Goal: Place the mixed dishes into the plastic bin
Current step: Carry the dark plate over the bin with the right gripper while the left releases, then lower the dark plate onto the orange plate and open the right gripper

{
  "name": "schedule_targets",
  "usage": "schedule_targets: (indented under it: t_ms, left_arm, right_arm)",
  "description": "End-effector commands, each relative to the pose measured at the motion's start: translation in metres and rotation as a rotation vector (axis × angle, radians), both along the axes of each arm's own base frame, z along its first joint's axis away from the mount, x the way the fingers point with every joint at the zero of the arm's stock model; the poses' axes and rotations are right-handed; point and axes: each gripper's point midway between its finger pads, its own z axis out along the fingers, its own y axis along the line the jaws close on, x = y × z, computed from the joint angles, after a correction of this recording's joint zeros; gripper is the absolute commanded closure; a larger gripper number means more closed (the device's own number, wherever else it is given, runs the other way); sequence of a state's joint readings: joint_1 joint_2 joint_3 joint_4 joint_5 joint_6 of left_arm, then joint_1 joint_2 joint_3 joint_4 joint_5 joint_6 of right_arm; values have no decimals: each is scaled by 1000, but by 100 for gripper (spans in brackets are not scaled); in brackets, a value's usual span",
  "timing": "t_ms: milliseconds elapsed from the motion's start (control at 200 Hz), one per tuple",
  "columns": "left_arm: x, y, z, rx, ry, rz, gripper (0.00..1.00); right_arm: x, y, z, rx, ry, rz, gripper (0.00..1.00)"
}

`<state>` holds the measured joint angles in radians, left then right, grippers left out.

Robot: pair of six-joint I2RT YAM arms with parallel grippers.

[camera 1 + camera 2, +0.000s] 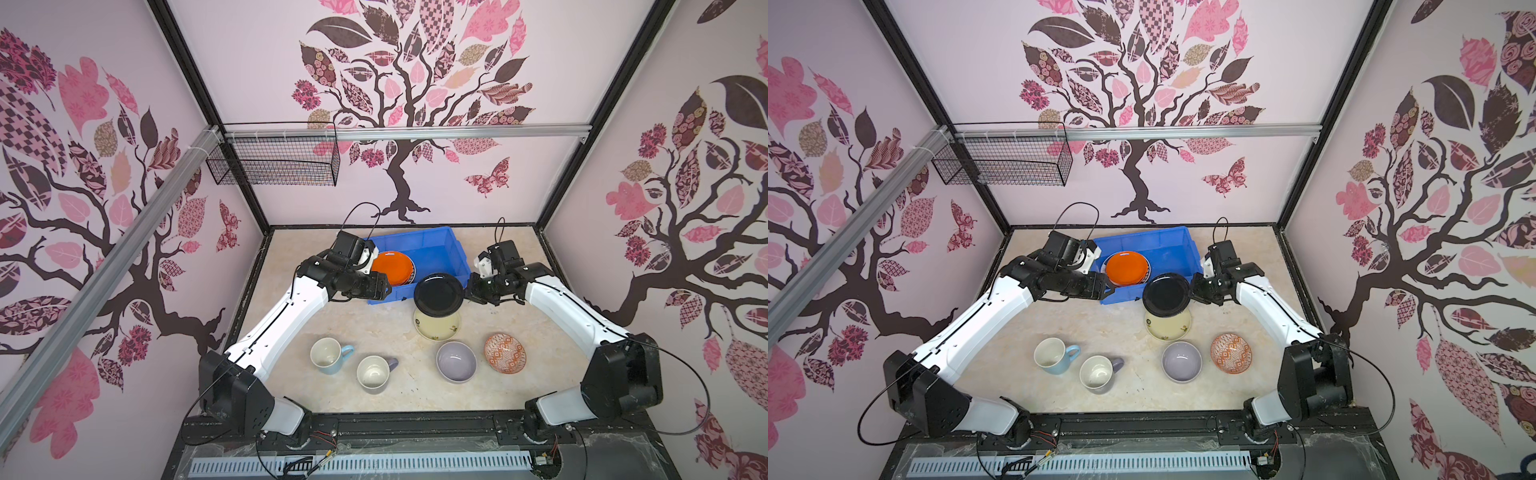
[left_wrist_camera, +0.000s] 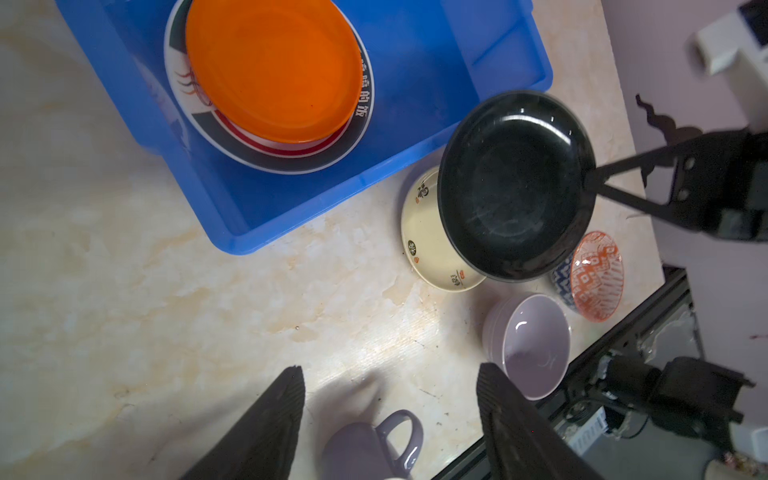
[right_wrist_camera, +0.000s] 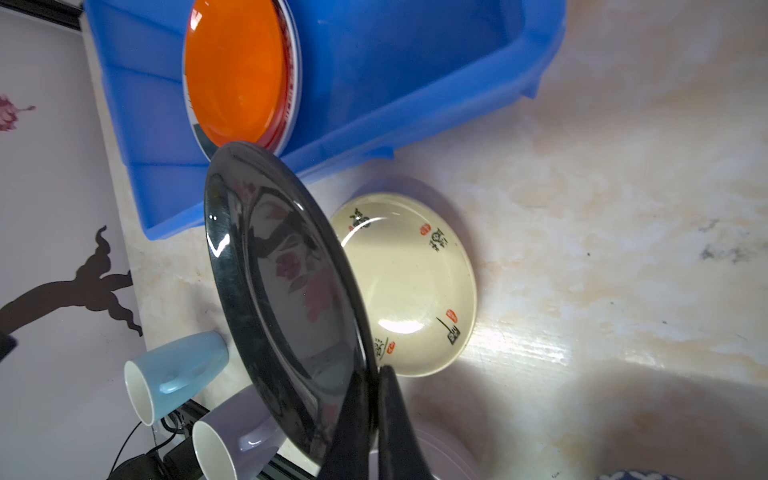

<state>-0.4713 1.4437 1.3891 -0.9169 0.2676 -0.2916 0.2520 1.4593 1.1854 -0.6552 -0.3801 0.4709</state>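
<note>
The left pincer [image 2: 390, 374] stands apart, empty, beside the bright blue plastic bin [image 1: 432, 243] — a round orange plate [image 1: 392, 269] lies inside. The right pincer [image 3: 374, 376] is clamped on the rim of a round black plate [image 1: 438, 293], just beside the bin's near corner.

On my marbled worktop [image 1: 291, 324] I see the blue bin [image 1: 415, 232] at twelve o'clock, with the cream plate [image 1: 436, 328] near the centre. The light-blue mug [image 1: 328, 355] and lavender mug [image 1: 374, 374] stand upright at seven o'clock. The lavender bowl [image 1: 456, 360] and patterned bowl [image 1: 504, 353] sit at five.
</note>
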Motion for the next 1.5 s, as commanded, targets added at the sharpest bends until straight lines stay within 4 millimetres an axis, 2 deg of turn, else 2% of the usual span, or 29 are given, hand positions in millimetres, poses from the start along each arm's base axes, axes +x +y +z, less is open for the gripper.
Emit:
schedule_targets:
  t_ms: [0, 90, 325, 515, 710, 935, 970, 995, 1050, 1270, 1440, 1455, 1495]
  left_arm:
    - [-2, 6, 7, 1, -36, 5, 10]
    - [-2, 11, 12, 13, -57, 23, 2]
    - [0, 27, 20, 51, -85, 74, 2]
    - [10, 46, 25, 39, -84, 134, 2]
    - [20, 62, 19, 22, -53, 195, 2]
    - [29, 71, 15, 31, -42, 224, 2]
    - [29, 71, 13, 35, -39, 225, 2]
    - [30, 72, 13, 38, -38, 226, 2]
    - [32, 73, 10, 40, -31, 229, 2]
    - [34, 75, 3, 39, -11, 235, 2]
    - [35, 74, 0, 41, -5, 232, 2]
    - [35, 74, 0, 41, -6, 232, 2]
    - [35, 74, -1, 41, -2, 233, 2]
  right_arm:
    - [25, 10, 31, 44, -78, 12, 100]
    - [45, 16, 35, 56, -97, 22, 100]
    - [105, 38, 32, 93, -124, 42, 100]
    - [147, 59, 16, 113, -126, 76, 100]
    - [174, 89, -7, 105, -99, 133, 100]
    - [189, 120, -35, 110, -54, 181, 100]
    - [187, 122, -47, 103, -28, 185, 100]
    - [191, 125, -40, 108, -46, 191, 100]
    - [191, 129, -46, 108, -35, 199, 100]
    - [189, 132, -78, 98, 21, 197, 100]
    - [186, 132, -84, 94, 37, 205, 100]
    - [184, 132, -101, 87, 66, 204, 100]
    - [183, 132, -106, 83, 76, 207, 100]
